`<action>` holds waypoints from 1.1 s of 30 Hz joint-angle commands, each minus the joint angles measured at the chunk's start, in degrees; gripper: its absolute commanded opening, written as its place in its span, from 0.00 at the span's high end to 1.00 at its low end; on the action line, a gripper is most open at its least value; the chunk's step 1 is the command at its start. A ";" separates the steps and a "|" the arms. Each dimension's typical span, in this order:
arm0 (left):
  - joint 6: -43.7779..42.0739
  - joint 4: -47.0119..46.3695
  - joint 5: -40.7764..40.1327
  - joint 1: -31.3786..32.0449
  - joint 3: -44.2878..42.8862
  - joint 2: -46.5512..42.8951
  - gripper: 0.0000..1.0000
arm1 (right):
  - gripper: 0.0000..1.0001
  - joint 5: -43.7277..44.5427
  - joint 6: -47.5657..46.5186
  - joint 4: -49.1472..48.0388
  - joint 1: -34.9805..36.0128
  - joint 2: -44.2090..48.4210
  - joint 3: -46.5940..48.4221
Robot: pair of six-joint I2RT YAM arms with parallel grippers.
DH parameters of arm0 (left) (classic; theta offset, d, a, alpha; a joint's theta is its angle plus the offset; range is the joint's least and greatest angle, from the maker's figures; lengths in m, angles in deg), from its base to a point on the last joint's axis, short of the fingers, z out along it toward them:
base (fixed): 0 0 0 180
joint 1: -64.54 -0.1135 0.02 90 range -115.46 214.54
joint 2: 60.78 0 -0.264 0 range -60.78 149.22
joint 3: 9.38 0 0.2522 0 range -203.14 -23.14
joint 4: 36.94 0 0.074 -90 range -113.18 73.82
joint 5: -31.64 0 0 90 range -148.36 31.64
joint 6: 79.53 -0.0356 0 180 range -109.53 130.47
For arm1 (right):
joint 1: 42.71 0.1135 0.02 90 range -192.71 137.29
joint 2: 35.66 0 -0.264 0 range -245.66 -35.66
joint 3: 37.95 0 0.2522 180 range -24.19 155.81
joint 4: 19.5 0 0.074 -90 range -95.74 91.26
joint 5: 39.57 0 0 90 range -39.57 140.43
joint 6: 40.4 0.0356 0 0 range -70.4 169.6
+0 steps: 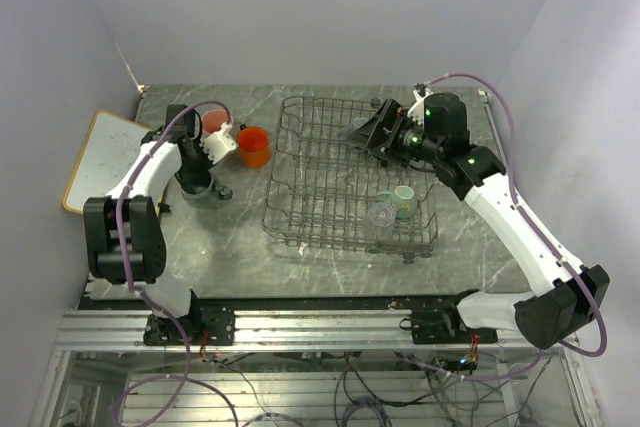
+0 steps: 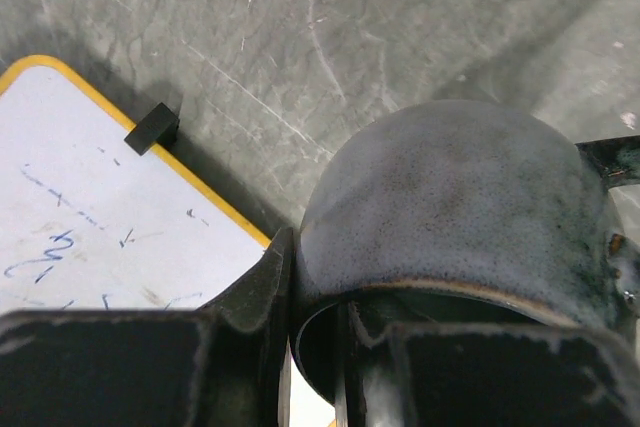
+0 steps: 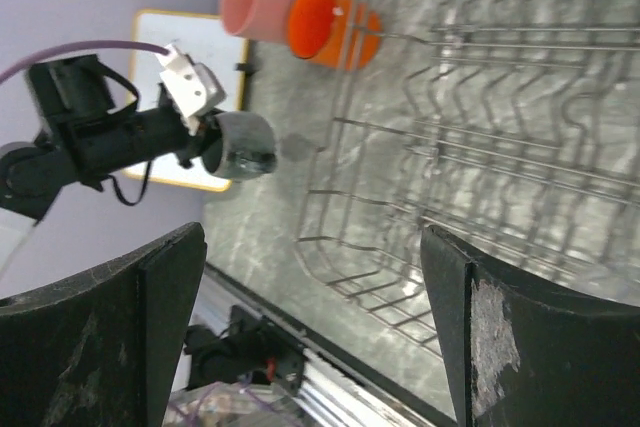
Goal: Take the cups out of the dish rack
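The left gripper (image 2: 312,299) is clamped on the wall of a grey mug (image 2: 450,207). One of its fingers (image 2: 258,292) presses the outside of the rim and the other reaches into the mouth. The mug is held roughly upright, left of the dish rack (image 1: 345,172) and well apart from it. I cannot tell whether it touches the table (image 1: 230,247).

Further left of the rack than the mug, a white board (image 2: 90,227) with a yellow edge lies flat on the table, and a small black block (image 2: 153,127) sits at its rim.

A pink tumbler (image 1: 213,123) and an orange mug (image 1: 253,146) stand side by side on the table, off the rack's far left corner. The orange mug is the one closer to the wire.

The right gripper (image 1: 362,130) hangs over the far right part of the rack with its jaws spread wide, holding nothing. In the right wrist view its fingers (image 3: 150,337) frame the rack's bare grid floor.

Inside the rack, a mint-green mug (image 1: 403,201) and a clear glass (image 1: 380,213) sit close together in the near right corner.
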 commanded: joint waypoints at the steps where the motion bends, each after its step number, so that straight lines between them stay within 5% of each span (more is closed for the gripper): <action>1: 3.19 -5.56 -2.55 -1.08 -4.36 4.45 0.93 | 0.12 4.73 -6.54 7.98 -1.59 -0.58 1.83; 29: 5.44 -14.25 2.30 -6.22 -4.44 10.96 0.87 | 0.11 5.97 -10.92 8.33 -7.02 -5.82 1.26; 31: 5.48 -14.55 2.22 -6.16 -4.19 11.01 0.84 | 0.11 5.93 -10.97 8.14 -7.19 -5.90 1.07; 33: 5.60 -14.56 2.11 -6.20 -4.32 10.94 0.69 | 0.11 6.13 -11.07 8.18 -7.34 -6.07 1.04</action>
